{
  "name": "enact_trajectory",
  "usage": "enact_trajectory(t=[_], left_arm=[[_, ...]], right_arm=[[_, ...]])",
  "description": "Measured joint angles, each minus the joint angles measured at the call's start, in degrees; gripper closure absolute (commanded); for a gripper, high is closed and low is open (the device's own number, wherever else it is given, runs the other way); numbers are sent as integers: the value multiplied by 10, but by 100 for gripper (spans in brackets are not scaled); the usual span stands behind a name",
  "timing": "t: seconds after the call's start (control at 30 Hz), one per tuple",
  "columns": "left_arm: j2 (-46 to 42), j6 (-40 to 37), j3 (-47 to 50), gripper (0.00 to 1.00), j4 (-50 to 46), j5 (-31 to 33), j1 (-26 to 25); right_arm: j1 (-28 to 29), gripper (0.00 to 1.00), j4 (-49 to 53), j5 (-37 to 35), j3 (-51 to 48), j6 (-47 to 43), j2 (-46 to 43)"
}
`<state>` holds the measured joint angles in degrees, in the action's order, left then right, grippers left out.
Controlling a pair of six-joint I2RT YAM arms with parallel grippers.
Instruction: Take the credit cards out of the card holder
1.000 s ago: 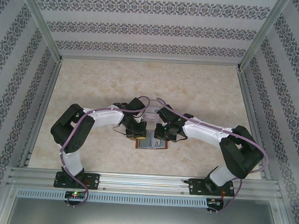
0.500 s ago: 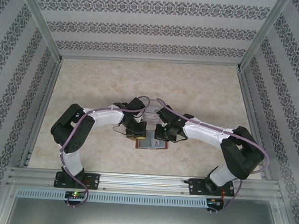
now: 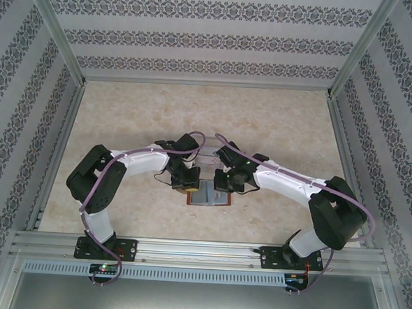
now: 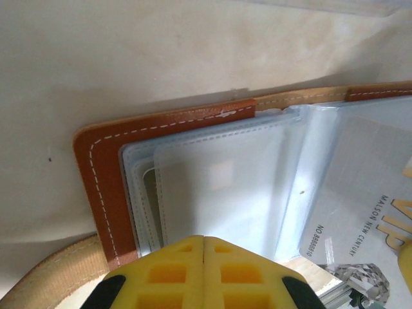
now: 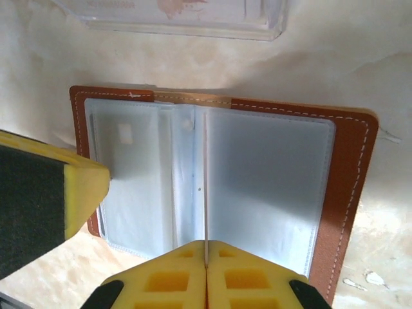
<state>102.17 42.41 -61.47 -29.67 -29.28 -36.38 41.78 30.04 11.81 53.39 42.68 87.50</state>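
The open card holder (image 5: 351,161) lay with its long axis 9-to-3 o'clock, the closed left hand (image 4: 204,241) at its 9 o'clock leaf and the closed right hand (image 5: 206,248) at its centre fold.

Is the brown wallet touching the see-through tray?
Apart. The right wrist view shows a strip of bare table between the card holder and the clear tray.

Card holder (image 5: 270,187) open flat on table (image 5: 322,58), tray (image 5: 174,16) just behind it
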Motion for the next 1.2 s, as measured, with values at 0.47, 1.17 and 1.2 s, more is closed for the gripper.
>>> enact_trajectory(t=[0.47, 1.17, 1.2], left_arm=[[-73, 6, 69, 98, 20, 11, 17], [-101, 16, 114, 98, 49, 8, 45], [-103, 16, 116, 98, 50, 8, 46]], right_arm=[[0, 95, 127, 16, 108, -349, 13], [-44, 92, 303, -10, 330, -787, 171], [-48, 92, 310, -10, 346, -796, 180]])
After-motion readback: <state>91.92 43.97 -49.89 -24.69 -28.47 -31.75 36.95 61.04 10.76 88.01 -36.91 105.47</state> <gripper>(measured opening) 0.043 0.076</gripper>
